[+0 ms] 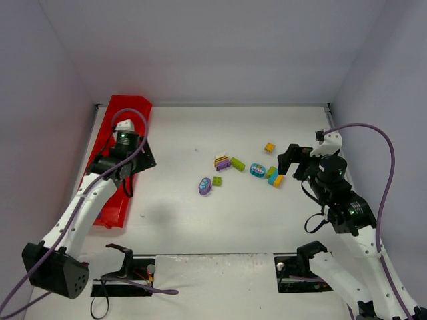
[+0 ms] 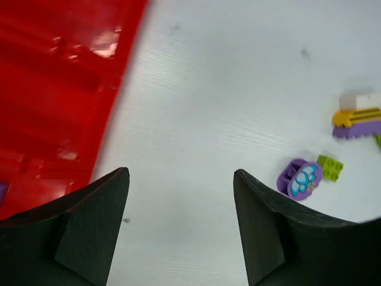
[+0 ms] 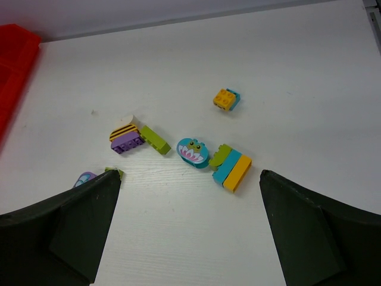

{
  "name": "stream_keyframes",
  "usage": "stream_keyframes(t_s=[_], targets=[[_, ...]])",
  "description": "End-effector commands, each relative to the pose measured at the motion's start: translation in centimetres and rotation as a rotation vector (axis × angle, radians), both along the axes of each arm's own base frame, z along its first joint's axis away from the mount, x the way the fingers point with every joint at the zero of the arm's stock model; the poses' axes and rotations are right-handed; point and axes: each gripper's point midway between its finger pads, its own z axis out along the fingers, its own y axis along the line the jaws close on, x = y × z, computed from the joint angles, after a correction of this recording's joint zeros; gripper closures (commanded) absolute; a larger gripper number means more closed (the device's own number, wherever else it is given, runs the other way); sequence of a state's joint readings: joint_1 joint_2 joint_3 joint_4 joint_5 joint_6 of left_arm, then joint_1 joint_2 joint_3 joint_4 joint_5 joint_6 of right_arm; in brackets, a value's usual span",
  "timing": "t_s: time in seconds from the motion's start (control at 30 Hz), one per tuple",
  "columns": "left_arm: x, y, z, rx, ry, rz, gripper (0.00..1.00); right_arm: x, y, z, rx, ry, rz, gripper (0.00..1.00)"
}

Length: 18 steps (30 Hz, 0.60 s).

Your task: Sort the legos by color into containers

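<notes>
Lab setup: plain white enclosure walls (image 1: 213, 47)

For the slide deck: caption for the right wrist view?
Open right gripper hovers above scattered legos on white table, red tray corner upper left.

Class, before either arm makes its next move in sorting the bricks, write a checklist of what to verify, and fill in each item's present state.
1. Left hand open, nothing held: ok.
2. Right hand open, nothing held: ok.
3. Red tray close beside the left hand: ok.
4. Bricks nearest the right hand lie apart: not ok; green brick, teal brick and yellow brick are pressed together.
5. What the tray's compartments hold: cannot tell, too blurred.
</notes>
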<state>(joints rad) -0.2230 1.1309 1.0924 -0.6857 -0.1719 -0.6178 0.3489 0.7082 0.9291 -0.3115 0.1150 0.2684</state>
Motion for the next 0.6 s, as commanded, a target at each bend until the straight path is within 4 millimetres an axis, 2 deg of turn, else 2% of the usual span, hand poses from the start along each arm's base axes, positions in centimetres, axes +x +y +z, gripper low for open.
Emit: stream_keyframes(t_s=[0.0,0.03,0.1,0.13,0.17,0.2,0.23,0.3,0.33,0.37,0.4,0.43,0.5,0.57], targets=[[3.0,-4.2,1.9,0.063,-0.071,-0.207,0.35,0.7,0.6,1.6,0.012,-0.053,0.017,0.0],[3.0,-7.0,1.8,0.048,-0.071,-0.297,0.35,0.6,0.6,1.6,0.012,-0.051,0.021,0.0],[3.7,-10.0,1.5,0.073,-0.06,-0.398,0.33,0.6,0.7,1.6,0.019,-0.051,0.021,0.0],[3.3,-12.7,1.3,0.094,-0.059,-0.477,0.32,0.6,0.8,1.5,0.019,-0.048,0.024,0.0],[3.6,-13.9,-0.1,0.137,-0.024,-0.522,0.32,0.6,0.7,1.5,0.021,-0.048,0.022,0.0],[3.4,-16.1,0.4,0.154,-0.038,-0.576,0.32,0.6,0.8,1.5,0.022,-0.045,0.023,0.0],[3.7,-17.2,-1.3,0.184,0.003,-0.611,0.32,0.7,0.9,1.4,0.025,-0.041,0.025,0.0],[3.8,-19.6,-1.6,0.193,0.011,-0.658,0.32,0.7,1.1,1.4,0.032,-0.037,0.035,0.0],[4.0,-20.5,-3.4,0.198,0.054,-0.686,0.31,0.7,1.2,1.4,0.036,-0.036,0.039,0.0],[4.1,-21.0,-4.0,0.202,0.074,-0.696,0.31,0.7,1.3,1.3,0.039,-0.031,0.044,0.0],[4.5,-21.8,-3.8,0.196,0.071,-0.704,0.31,0.6,1.5,1.4,0.045,-0.031,0.049,0.0],[4.6,-22.4,-5.3,0.202,0.109,-0.722,0.31,0.6,1.6,1.4,0.049,-0.03,0.057,0.0],[4.8,-23.3,-5.8,0.198,0.129,-0.739,0.31,0.5,1.7,1.4,0.054,-0.027,0.06,0.0],[4.6,-23.6,-7.4,0.208,0.186,-0.753,0.31,0.5,1.7,1.4,0.055,-0.027,0.058,0.0]])
